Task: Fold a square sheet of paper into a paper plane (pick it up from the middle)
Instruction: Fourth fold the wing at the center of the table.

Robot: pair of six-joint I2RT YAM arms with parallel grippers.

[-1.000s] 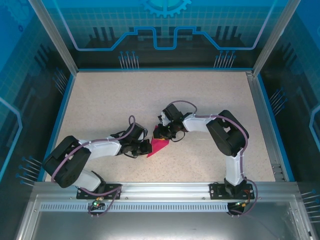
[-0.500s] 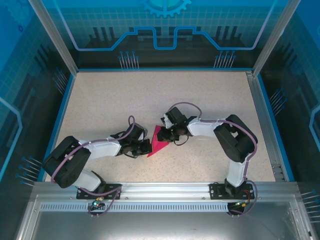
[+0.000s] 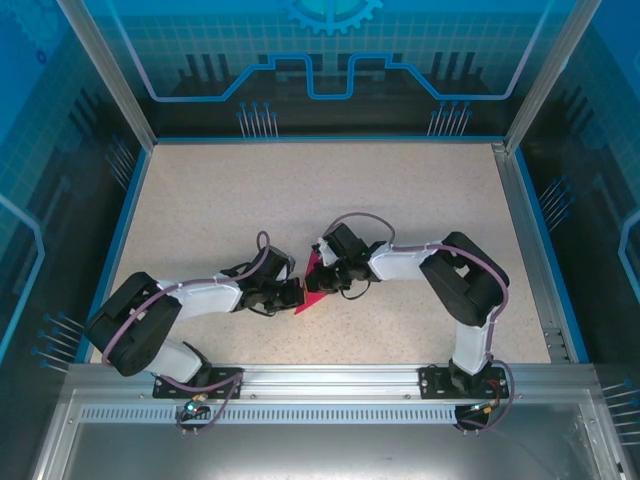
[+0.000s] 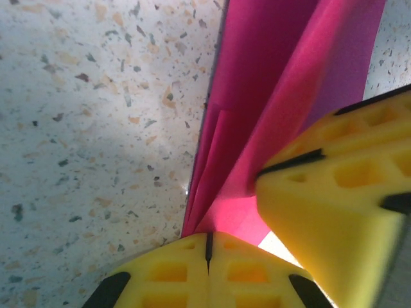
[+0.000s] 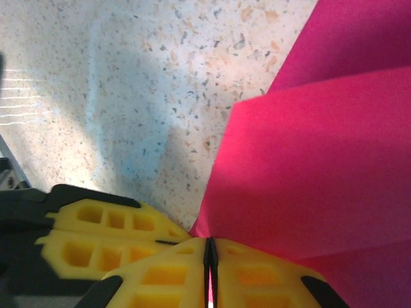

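Note:
The magenta-pink sheet of paper (image 3: 314, 296) is folded into a narrow pointed shape with several layers, and it sits between the two arms at the middle of the table. My left gripper (image 3: 297, 293) is shut on its near-left edge, and the pinched layers (image 4: 225, 160) fan out from the yellow fingertips (image 4: 173, 269). My right gripper (image 3: 322, 279) is closing on the paper's (image 5: 308, 167) far edge, right next to the left gripper. The right gripper's yellow finger (image 4: 334, 199) crowds the left wrist view. The left gripper's fingers (image 5: 103, 234) lie at the left of the right wrist view.
The speckled tabletop (image 3: 300, 190) spreads out behind the arms. A blue rim (image 3: 125, 230) and a metal frame (image 3: 535, 240) bound it at the sides. The two wrists nearly touch over the paper.
The right gripper has slid nearer, up against the left gripper, and its jaws are closing on the paper. Less of the paper shows from above. The left arm has stayed put.

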